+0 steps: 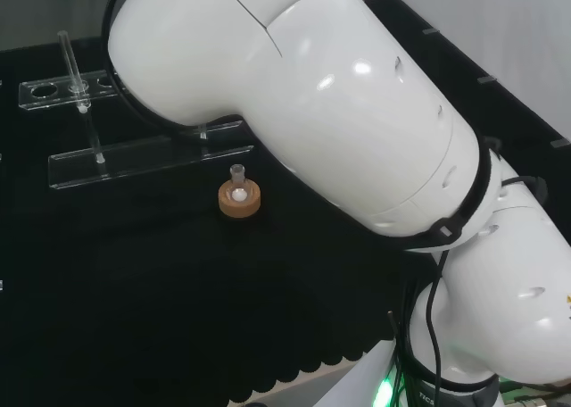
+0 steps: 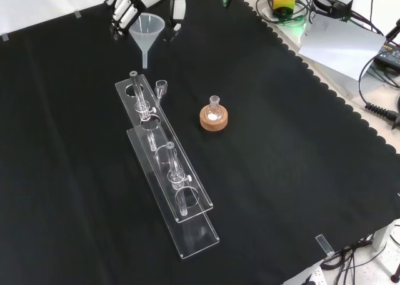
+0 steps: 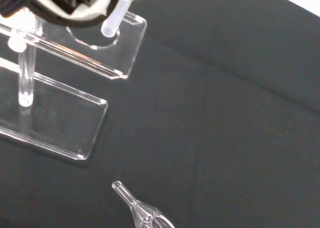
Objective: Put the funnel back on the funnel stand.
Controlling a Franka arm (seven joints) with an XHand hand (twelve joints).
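A white plastic funnel (image 2: pixel 147 30) hangs upright at the far end of the cloth in the front view, with my hand (image 2: pixel 132 0) shut on its cone from above and behind. Its stem tip is just beyond and above the end hole (image 2: pixel 132 89) of the clear acrylic funnel stand (image 2: pixel 200 235). In the wrist view the funnel stem (image 3: pixel 111 22) points down over that hole in the stand's upper plate (image 3: pixel 127 48), still above the plate. The stand (image 1: pixel 134 160) lies at the left in the head view, where the arm's white links cover my hand.
A small glass flask on a cork ring (image 2: pixel 214 117) stands to the right of the stand in the front view. A small glass piece (image 2: pixel 161 88) lies beside the stand's far end, and is close below in the wrist view (image 3: pixel 142 214). The stand has upright posts (image 2: pixel 142 104).
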